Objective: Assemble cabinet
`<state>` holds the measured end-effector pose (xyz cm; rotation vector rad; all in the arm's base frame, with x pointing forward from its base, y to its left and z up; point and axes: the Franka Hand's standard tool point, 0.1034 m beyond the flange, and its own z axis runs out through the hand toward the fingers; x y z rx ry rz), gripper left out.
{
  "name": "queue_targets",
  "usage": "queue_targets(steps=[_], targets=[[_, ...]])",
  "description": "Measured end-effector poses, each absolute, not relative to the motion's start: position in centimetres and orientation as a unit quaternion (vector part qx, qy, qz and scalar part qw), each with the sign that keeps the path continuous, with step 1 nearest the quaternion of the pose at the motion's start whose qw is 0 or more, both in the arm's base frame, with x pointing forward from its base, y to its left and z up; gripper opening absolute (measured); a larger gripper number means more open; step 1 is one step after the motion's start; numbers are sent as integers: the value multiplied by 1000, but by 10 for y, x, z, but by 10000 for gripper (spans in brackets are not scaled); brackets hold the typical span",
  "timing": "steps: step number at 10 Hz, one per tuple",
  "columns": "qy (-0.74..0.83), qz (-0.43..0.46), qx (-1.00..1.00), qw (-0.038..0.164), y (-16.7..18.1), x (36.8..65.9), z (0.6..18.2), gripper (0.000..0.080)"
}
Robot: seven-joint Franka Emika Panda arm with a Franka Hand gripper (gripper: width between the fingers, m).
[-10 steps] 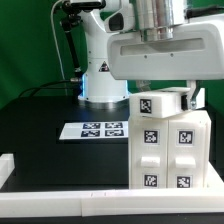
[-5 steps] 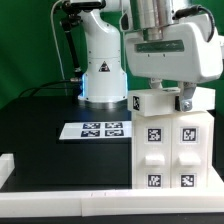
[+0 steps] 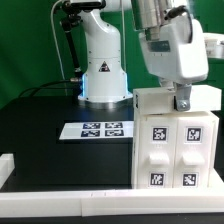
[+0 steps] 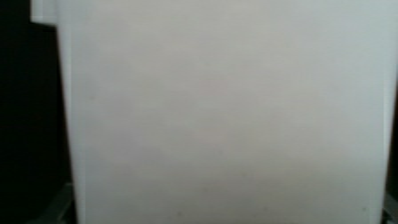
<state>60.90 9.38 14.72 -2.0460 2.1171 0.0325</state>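
Left to right: a white rail (image 3: 70,192) runs along the front edge of the bench (image 3: 40,130). The marker board (image 3: 100,130) lies flat mid-bench, and the arm's base (image 3: 103,70) sits at the back edge behind it. The cabinet (image 3: 172,145) stands upright by the front edge, toward the corner on the exterior view's right.

As for the step, my guess is it's working the top of the cabinet, either seating or pressing something there, or just letting go. The gripper (image 3: 183,100) is right down on the cabinet's top edge, with one dark finger showing against the white. I can't see the second finger, so I honestly can't tell whether the fingers are spread, pinched or clamped on anything. The wrist view is no help, since it's nearly all plain white with a dark strip down one side. That's most likely the cabinet seen really close up.

The next move probably calls for a straight, careful motion so the box doesn't tip or skid off its spot.

The cabinet looks like a chunky white plastic box. It has two tall fronts side by side, each with a black-and-white tag above and below its handle, and a plain white band across the top. It looks squared up, not leaning.
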Motion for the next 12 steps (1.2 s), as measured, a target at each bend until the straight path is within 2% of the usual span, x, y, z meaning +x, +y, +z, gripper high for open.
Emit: queue_targets(steps=[1,6,7,8,9,10,12], targets=[[750,15,-652,108,96,607,148,546],[823,47,-553,124,100,609,149,546],[816,46,-562,125,100,608,150,607],[812,48,-567,131,100,608,154,607],[809,50,-568,139,101,606,161,749],[808,52,-568,145,101,604,166,792],[802,53,-574,157,101,605,173,798]])
